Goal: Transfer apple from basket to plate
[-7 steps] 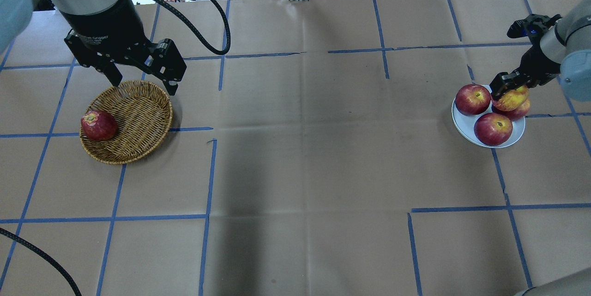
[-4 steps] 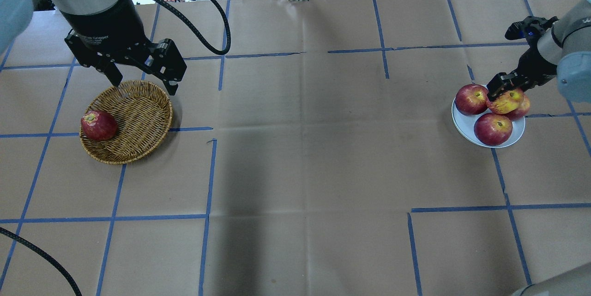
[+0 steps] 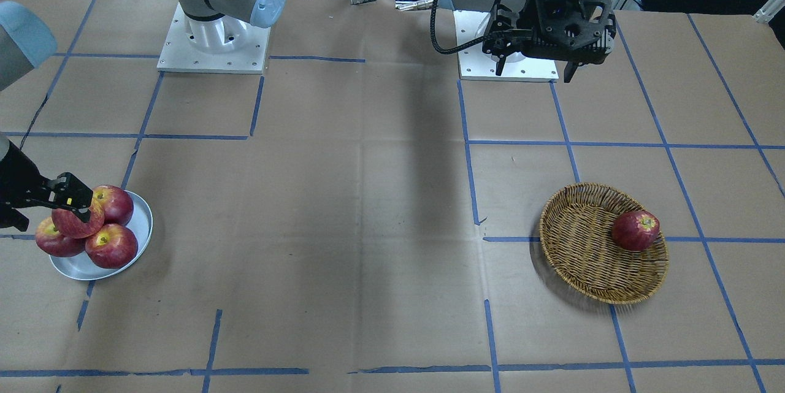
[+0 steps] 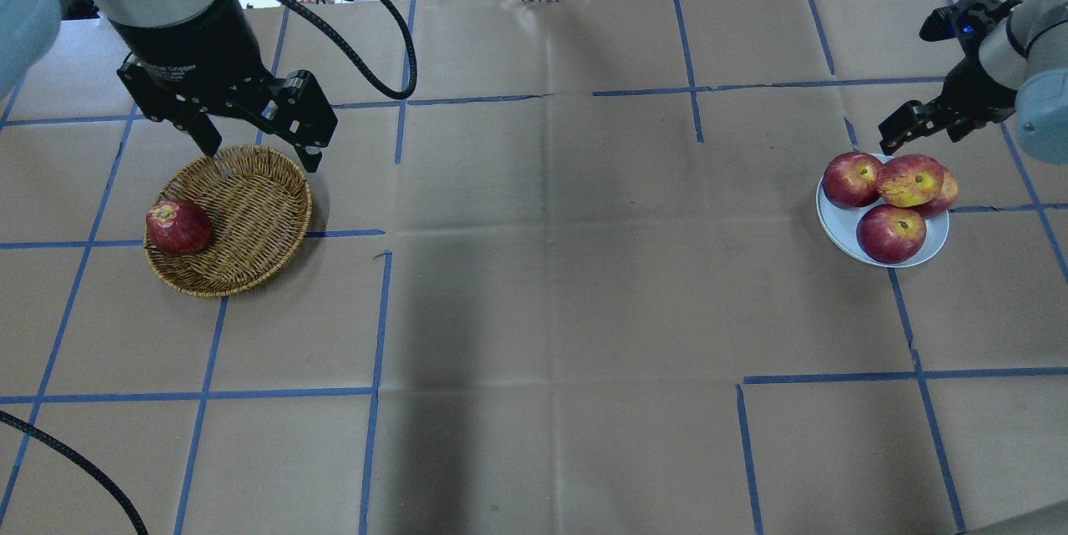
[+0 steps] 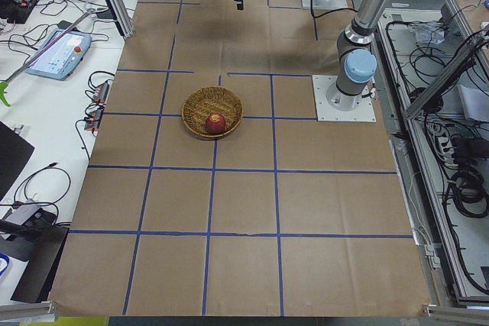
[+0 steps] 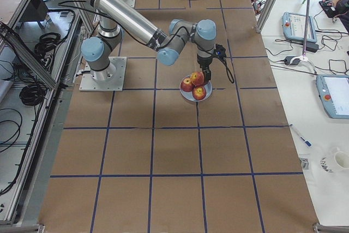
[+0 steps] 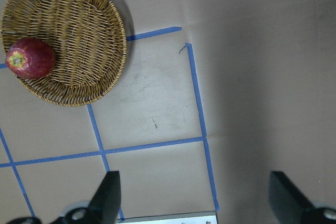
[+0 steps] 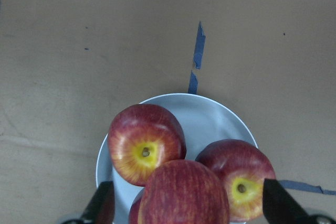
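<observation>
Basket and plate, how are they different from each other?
The basket is woven tan wicker; the plate is smooth and pale blue. The basket holds just one dark red apple; the plate holds four, with the yellow-patched apple piled on three darker apples. The basket looks a bit wider than the plate. Both are round, shallow and sit on the brown table.
</observation>
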Controlling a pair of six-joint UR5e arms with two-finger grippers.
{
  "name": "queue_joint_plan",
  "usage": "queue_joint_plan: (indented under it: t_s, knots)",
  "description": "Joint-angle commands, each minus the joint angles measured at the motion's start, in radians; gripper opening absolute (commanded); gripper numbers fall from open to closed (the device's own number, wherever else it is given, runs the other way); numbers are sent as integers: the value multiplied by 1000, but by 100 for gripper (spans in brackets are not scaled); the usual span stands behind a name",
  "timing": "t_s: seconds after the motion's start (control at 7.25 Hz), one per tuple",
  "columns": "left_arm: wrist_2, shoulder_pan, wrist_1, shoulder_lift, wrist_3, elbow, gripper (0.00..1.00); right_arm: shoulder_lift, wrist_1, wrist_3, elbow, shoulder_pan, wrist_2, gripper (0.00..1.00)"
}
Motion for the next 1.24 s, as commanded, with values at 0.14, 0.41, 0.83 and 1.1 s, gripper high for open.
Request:
queue_joint_plan:
  t_s: [0.14, 0.41, 0.83, 1.1]
  knots:
    - [0, 0, -1, 1, 0, 0, 99, -119, 274, 183, -102, 126, -11, 100]
    - [0, 0, 0, 0, 0, 0, 99, -218, 421, 395, -104, 253, -12, 100]
    - [0, 0, -1, 1, 0, 0, 99, -269, 480, 539, -104, 367, -26, 100]
    - [-2, -2, -1, 1, 0, 0, 99, -300, 494, 539, -101, 369, -26, 100]
